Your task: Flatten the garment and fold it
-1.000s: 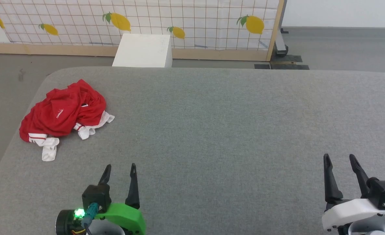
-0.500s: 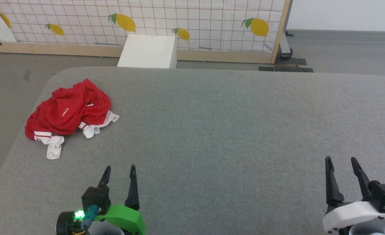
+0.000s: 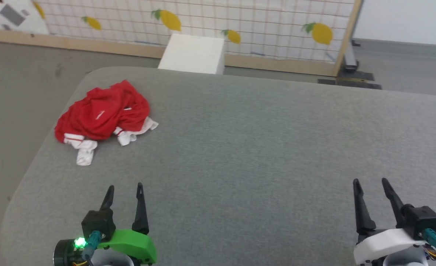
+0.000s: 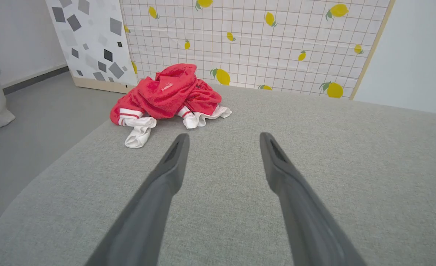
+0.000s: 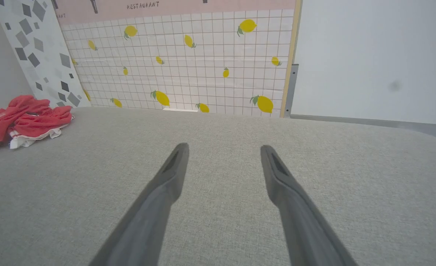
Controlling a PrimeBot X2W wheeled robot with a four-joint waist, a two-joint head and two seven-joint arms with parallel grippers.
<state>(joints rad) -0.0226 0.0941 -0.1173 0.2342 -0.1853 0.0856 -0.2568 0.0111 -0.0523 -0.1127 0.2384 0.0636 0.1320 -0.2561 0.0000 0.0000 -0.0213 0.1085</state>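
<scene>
Grey fabric covers the bench [image 3: 240, 147], where the garment [image 3: 103, 112] lies crumpled near its far left corner, straight ahead of the nearer left hand [image 3: 124, 186] and well apart from the right hand [image 3: 370, 181], both spread and empty.

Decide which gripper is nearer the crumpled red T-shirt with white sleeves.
Left. The left gripper has the crumpled red T-shirt with white sleeves ahead, slightly to its left; the right gripper is far across the grey fabric tabletop, on the right.
</scene>
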